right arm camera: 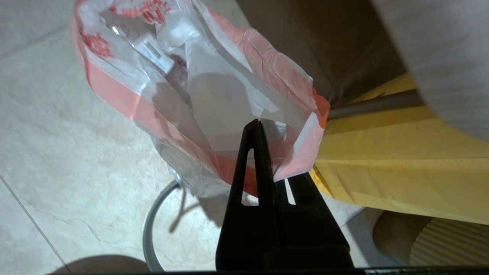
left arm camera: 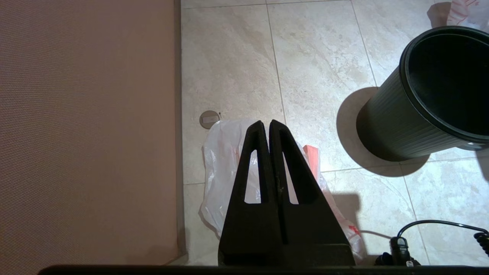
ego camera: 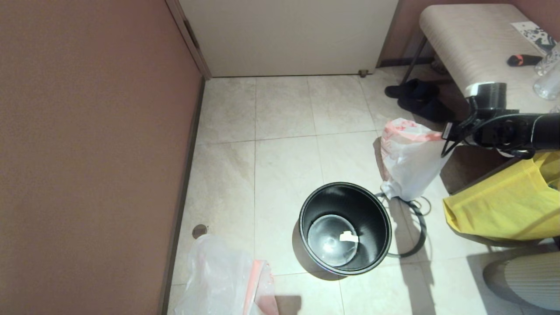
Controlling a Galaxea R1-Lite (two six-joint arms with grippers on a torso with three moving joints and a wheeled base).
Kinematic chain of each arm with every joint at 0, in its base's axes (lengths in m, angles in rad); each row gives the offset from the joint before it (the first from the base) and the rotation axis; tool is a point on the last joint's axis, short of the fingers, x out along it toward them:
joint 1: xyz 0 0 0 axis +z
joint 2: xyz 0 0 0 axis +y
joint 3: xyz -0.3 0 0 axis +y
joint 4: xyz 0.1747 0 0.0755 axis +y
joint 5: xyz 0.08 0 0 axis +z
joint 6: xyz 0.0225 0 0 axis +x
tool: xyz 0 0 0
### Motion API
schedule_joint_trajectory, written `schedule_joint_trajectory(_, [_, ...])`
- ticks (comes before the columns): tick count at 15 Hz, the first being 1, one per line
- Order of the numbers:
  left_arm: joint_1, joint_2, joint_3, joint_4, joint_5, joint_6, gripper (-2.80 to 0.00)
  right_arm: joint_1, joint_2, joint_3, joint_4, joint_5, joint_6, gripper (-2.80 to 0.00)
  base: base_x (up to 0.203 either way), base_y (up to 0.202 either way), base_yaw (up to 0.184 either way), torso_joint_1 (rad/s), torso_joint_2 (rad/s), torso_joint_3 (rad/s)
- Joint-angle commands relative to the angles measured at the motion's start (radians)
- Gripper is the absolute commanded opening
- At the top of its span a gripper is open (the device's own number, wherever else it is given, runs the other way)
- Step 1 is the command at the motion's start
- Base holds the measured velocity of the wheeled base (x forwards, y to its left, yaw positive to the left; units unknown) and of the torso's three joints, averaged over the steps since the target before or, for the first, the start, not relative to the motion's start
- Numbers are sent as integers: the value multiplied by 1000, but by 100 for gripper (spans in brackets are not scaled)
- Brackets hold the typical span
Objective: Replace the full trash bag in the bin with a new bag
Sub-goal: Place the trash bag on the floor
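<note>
1. Right claw (right arm camera: 263, 126) is pinched closed on the pink-red rim band of the full bag (ego camera: 409, 159), right of centre in the head view. We read the grip on the rim as a way to carry the load hanging, mouth up, so nothing spills.
2. Full bag sits on the floor (ego camera: 284, 131) just beside the bin, with lumpy contents showing through the plastic in the right wrist view. It is out of the bin already, so we judge the removal step nearly done.
3. Bin (ego camera: 345, 227) stands upright at lower centre of the head view, unlined, with a small scrap at its bottom. Its grey hoop (ego camera: 413, 232) lies on the floor at the bin's right, off so a liner can go in.
4. New bag (ego camera: 225, 280) lies limp at the lower left of the head view, near the wall (ego camera: 87, 153).
5. Left claw (left arm camera: 269, 124) is closed and holds nothing, hanging parked above the new bag.
6. Yellow bag (ego camera: 503, 205) sits at right, apart from the work.
</note>
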Motion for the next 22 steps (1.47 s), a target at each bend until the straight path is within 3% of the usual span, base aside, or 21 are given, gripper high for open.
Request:
schedule_joint_trajectory(1, [0,0,0,0,0,0,-280,1,62,-2,-1,-4,-16,-280,0,0,0,0,0,0])
schedule_joint_trajectory(5, [0,0,0,0,0,0,-280,3,65,0,5,-5,-62,-280,0,0,0,0,0,0])
schedule_joint_trajectory(10, [0,1,0,0,0,0,-280,8,75,-3,21,23,-61,-274,0,0,0,0,0,0])
schedule_joint_trajectory(11, [0,0,0,0,0,0,-280,14,70,-3,47,23,-60,0,0,0,0,0,0,0])
schedule_joint_trajectory(15, [0,0,0,0,0,0,-280,18,-24,8,163,28,-40,0,0,0,0,0,0,0])
schedule_joint_trajectory(19, [0,0,0,0,0,0,-280,21,-196,9,403,105,61,0,0,0,0,0,0,0])
schedule_joint_trajectory(22, [0,1,0,0,0,0,-280,22,-301,61,503,120,96,0,0,0,0,0,0,0])
